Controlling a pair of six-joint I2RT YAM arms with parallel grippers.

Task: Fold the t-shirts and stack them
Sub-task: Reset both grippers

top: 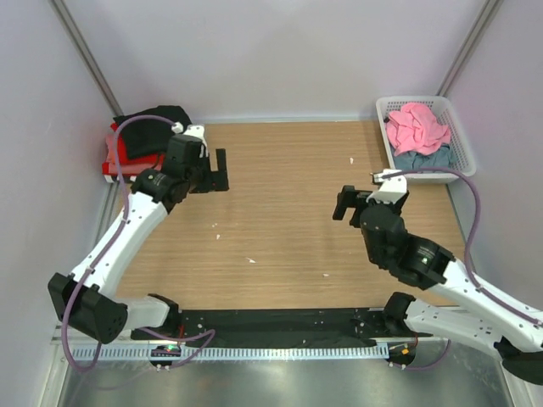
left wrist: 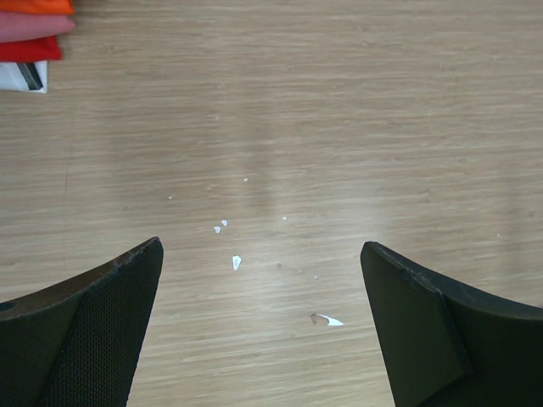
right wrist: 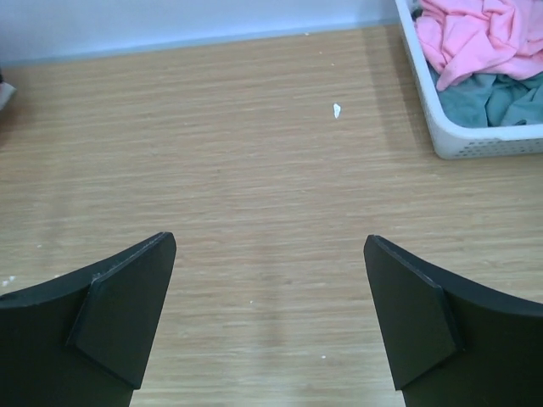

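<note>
A stack of folded t-shirts sits at the far left, a black shirt (top: pixel 154 119) on top and a red one (top: pixel 127 153) under it. The left wrist view shows the stack's orange (left wrist: pixel 34 5), pink (left wrist: pixel 34 25), red (left wrist: pixel 30 49) and white (left wrist: pixel 19 76) edges. My left gripper (top: pixel 221 171) (left wrist: pixel 261 284) is open and empty over bare table, right of the stack. A crumpled pink shirt (top: pixel 417 125) (right wrist: pixel 475 34) lies on a grey-blue one (top: pixel 422 158) (right wrist: pixel 496 97) in the basket. My right gripper (top: pixel 346 203) (right wrist: pixel 270 284) is open and empty, left of the basket.
The white lattice basket (top: pixel 462 148) (right wrist: pixel 475 144) stands at the far right corner. Small white scraps (left wrist: pixel 237 262) lie scattered on the wooden table (top: pixel 280 195). Grey walls close in the back and both sides.
</note>
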